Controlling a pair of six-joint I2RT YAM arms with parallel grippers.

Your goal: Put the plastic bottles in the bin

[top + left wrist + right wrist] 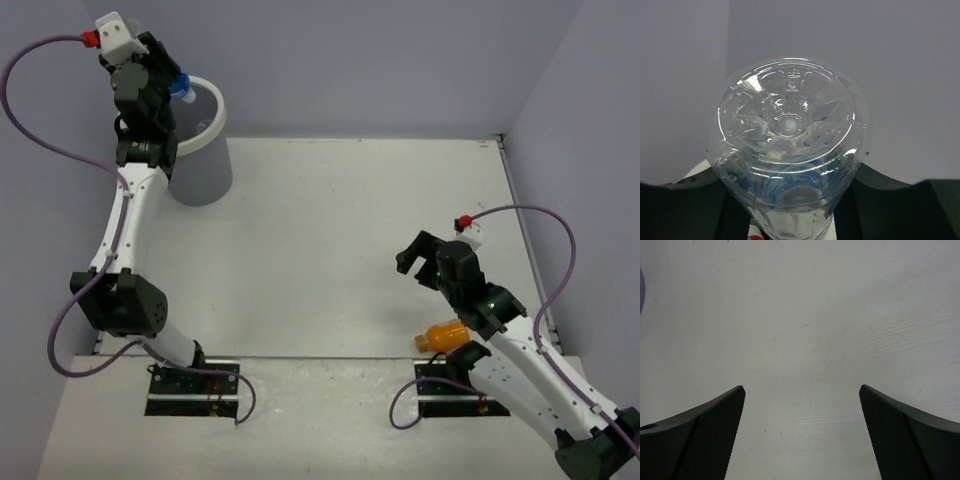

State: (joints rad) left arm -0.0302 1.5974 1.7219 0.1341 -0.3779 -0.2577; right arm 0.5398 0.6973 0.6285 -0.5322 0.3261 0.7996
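Note:
My left gripper (pixel 172 88) is shut on a clear bottle with a blue label (pixel 181 87) and holds it over the left rim of the bin (pixel 205 175), a round white-grey bucket at the far left of the table. The left wrist view shows the bottle (pixel 788 150) base-first between my fingers. An orange bottle (pixel 446 335) lies on its side at the near right, partly under my right arm. My right gripper (pixel 418 255) is open and empty above the bare table, and its wide-apart fingers (pixel 710 435) show in the right wrist view. Another bottle is partly in view inside the bin.
Purple-grey walls close the table at the back and right. The bin's edge just shows at the far left of the right wrist view (pixel 641 290). The two arm bases stand at the near edge.

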